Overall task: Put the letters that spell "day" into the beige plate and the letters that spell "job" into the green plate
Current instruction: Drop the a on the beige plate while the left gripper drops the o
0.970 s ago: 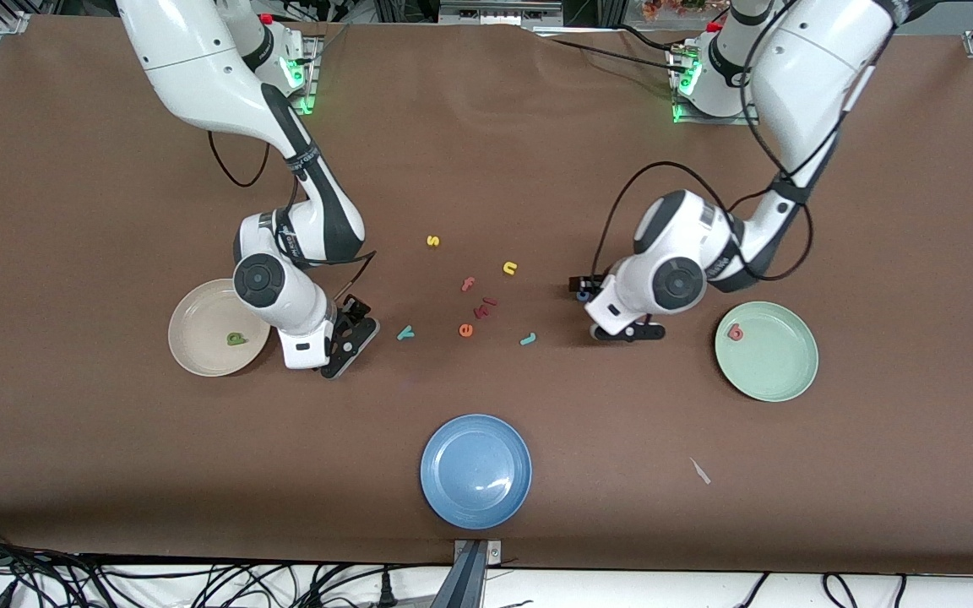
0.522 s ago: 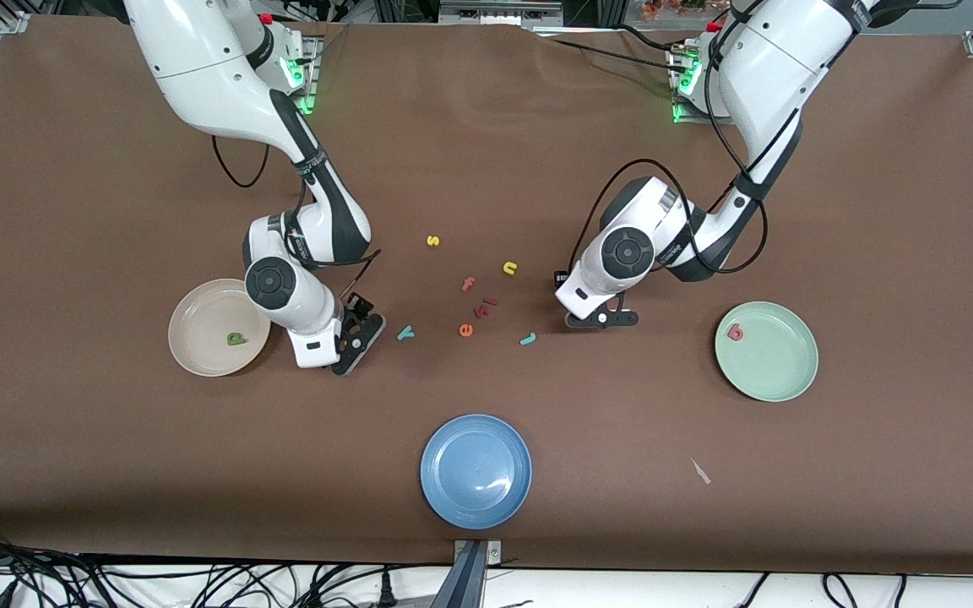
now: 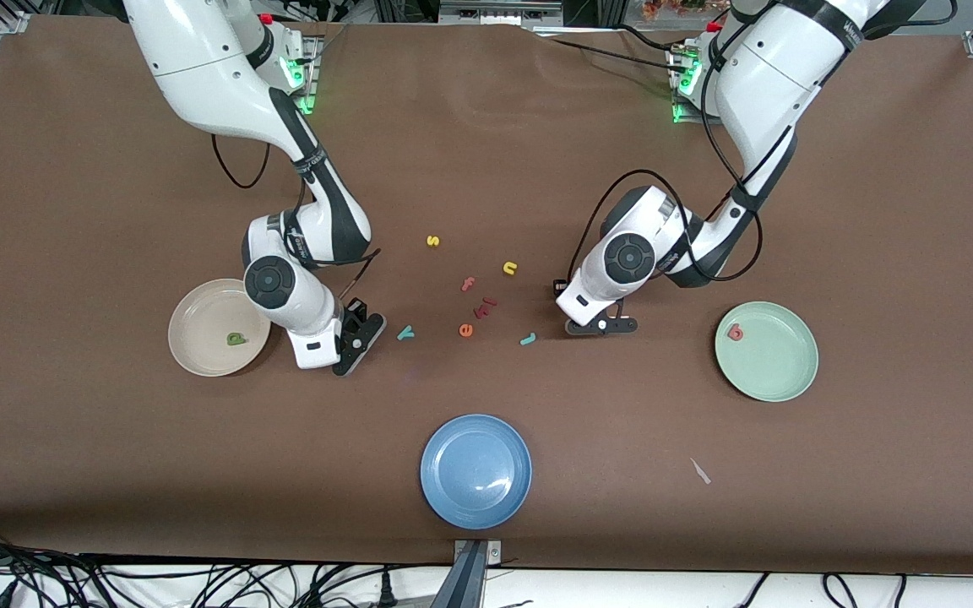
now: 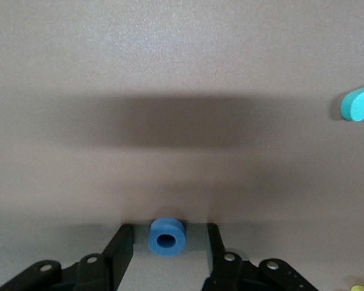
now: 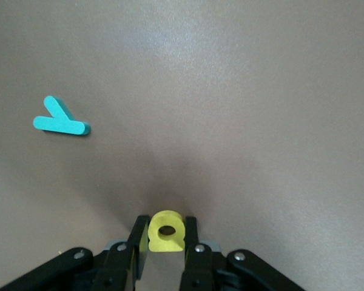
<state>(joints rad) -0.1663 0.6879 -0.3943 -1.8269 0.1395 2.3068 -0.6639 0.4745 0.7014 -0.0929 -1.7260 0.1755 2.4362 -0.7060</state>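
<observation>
Yellow foam letter a [image 5: 167, 231] sits clamped between the right gripper [image 5: 165, 242] fingers, low on the table just beside the beige plate [image 3: 199, 350]; lift it straight before swinging over that plate's rim. Well apart from the plate, toward the left arm's end, the left gripper [image 4: 167, 248] straddles the blue o [image 4: 167, 236], fingers not quite touching it. Close squarely before raising.
</observation>
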